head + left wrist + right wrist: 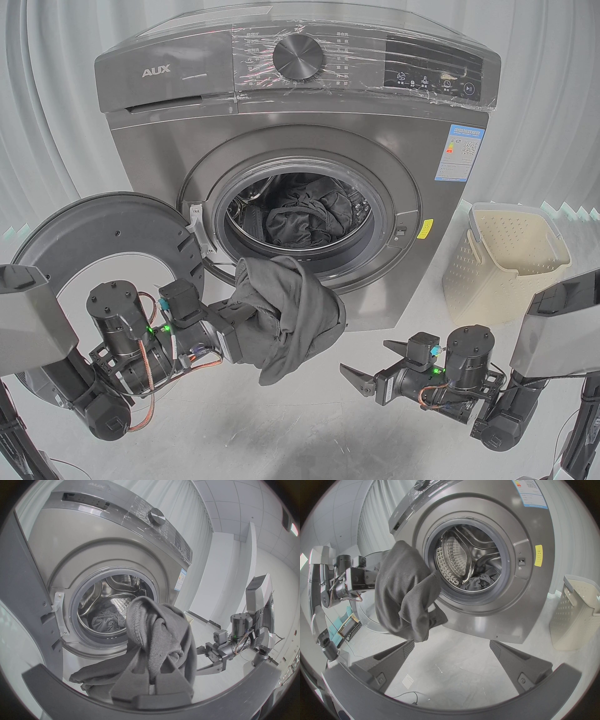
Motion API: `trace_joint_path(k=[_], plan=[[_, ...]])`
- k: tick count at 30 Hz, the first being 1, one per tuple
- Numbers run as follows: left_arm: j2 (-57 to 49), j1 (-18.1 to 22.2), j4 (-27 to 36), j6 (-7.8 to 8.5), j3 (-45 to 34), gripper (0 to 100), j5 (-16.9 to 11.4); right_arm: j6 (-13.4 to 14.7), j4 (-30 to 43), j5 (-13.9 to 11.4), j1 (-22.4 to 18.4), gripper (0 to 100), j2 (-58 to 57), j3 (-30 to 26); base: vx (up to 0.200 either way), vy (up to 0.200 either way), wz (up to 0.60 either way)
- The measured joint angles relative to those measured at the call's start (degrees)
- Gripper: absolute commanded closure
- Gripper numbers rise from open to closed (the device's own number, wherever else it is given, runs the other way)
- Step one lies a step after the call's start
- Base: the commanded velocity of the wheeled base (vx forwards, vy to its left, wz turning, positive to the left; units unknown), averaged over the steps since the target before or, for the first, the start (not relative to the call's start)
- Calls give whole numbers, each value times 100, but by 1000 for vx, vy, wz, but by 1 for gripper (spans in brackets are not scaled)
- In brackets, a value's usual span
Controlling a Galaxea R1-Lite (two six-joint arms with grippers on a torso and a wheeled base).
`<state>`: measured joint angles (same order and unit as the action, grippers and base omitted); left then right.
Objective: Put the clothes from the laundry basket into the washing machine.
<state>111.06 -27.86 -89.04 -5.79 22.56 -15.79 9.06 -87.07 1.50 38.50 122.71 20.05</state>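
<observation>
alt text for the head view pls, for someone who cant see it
The left tool holds a dark grey garment in front of the open washing machine, where more dark clothes lie in the drum. The right tool is open and empty, and a cream laundry basket stands on the floor to the machine's right.
</observation>
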Motion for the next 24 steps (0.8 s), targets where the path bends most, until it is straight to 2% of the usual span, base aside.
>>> trace_joint_path(k=[5,9,15,20,24], plan=[[-343,-50,9,-124,-416,100,85,33,-20,6,-176,0,-24,-193,0,0,0],[-577,-59,6,-134,-642,100,257,71,-106,33,-286,0,-143,-399,0,0,0],[-741,-69,9,-145,-752,100,657,260,-126,471,-355,0,-364,-455,0,0,0],[-797,-179,9,-168,-824,100,877,293,-132,519,-405,0,-502,-361,0,0,0],[-806,-221,6,-129,-862,100,944,299,-132,534,-549,0,-562,-316,0,0,0]])
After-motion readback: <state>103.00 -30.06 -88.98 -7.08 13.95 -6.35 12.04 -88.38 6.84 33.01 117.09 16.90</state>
